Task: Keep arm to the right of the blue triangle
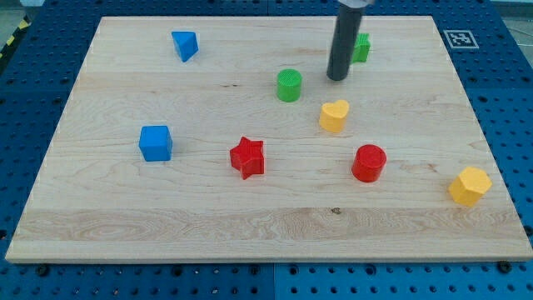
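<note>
My tip [336, 79] rests on the wooden board [250, 221] near its top edge, right of centre. It is a bare rod end that holds nothing. The blue triangle [185, 45] lies well apart to the view's left, near the board's top-left corner. Just behind my rod sits a green block [361, 47], partly hidden. A green cylinder [289, 85] stands near my tip's left, and a yellow heart [334, 116] lies below it.

Blue cube [156, 142], red star [247, 157], yel heart [334, 116], wood board [250, 225].
</note>
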Motion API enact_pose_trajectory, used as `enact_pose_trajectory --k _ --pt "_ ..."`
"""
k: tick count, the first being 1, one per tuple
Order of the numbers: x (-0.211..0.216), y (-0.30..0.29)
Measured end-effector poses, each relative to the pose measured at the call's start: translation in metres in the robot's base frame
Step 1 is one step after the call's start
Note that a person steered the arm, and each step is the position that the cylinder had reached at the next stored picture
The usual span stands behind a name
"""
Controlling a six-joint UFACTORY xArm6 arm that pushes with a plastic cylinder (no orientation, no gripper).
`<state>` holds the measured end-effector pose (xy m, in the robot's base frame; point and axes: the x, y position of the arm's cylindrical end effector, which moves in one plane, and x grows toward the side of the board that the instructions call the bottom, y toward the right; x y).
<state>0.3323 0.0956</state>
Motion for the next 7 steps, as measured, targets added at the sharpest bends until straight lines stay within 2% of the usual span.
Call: enact_pose_trajectory --k 2,4,5,6,7 --pt "-0.014 -0.064" --pt "-0.020 -0.092" --pt "-0.026 -0.128" --pt "-0.056 -0.134" --pt "-0.064 -0.146"
